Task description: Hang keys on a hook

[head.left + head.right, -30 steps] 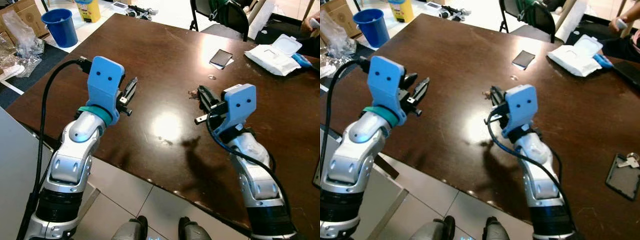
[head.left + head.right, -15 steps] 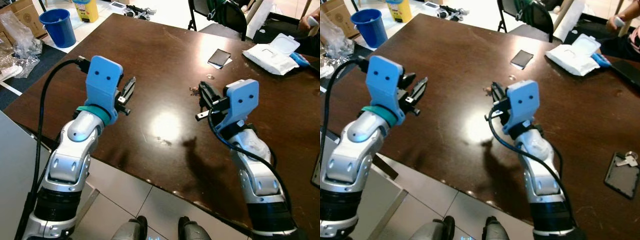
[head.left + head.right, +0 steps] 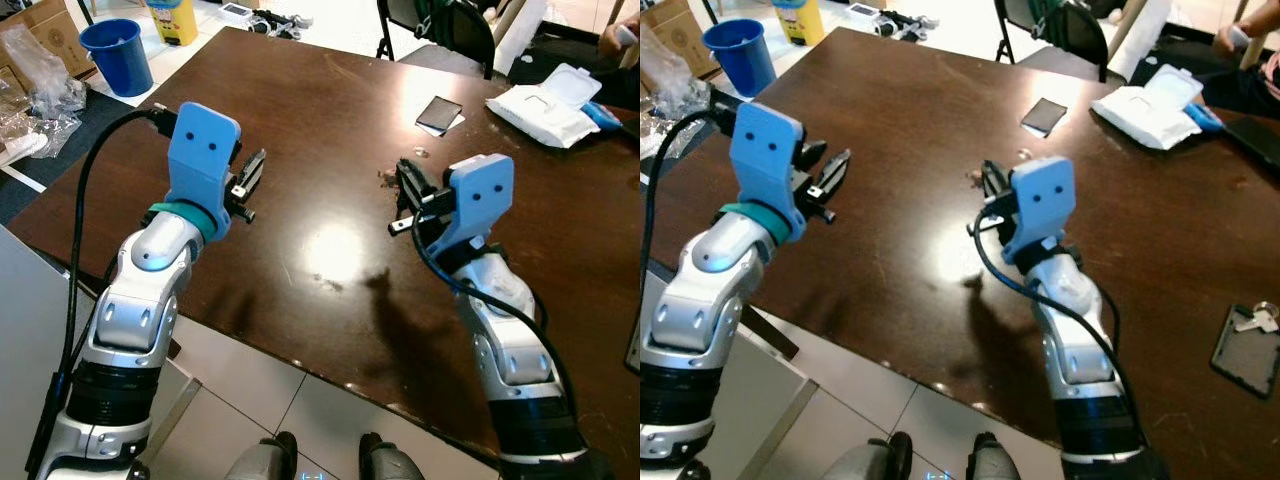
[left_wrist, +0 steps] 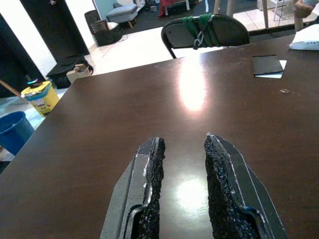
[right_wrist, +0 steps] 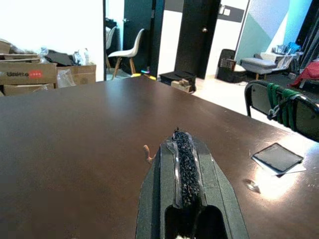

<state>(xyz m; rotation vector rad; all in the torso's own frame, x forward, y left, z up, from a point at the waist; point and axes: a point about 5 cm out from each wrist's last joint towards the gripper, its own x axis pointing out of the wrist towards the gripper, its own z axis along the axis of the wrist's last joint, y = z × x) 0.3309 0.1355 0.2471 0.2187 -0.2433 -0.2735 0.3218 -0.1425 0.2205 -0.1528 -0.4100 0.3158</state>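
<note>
A bunch of silver keys [image 3: 1261,319] lies on a dark square tray [image 3: 1238,352] at the table's right edge, well to the right of both arms. My left gripper [image 3: 250,176] hovers over the left part of the brown table [image 3: 300,100]. Its fingers stand open with nothing between them, as the left wrist view [image 4: 183,142] shows. My right gripper [image 3: 405,186] is held over the middle of the table, fingers shut and empty [image 5: 182,137]. A small brown curled thing [image 5: 147,153] lies on the table just beyond its tips.
A black card [image 3: 440,114] and a white wipes pack [image 3: 548,108] lie at the far right. A chair with a green strap [image 4: 204,31] stands behind the table. On the floor at the left are a blue bucket [image 3: 117,52] and boxes. A person's hand [image 3: 1232,38] is at the far right.
Both arms have shifted only slightly over the table; the left gripper has drifted a little to the left. Nothing was taken hold of or let go.
</note>
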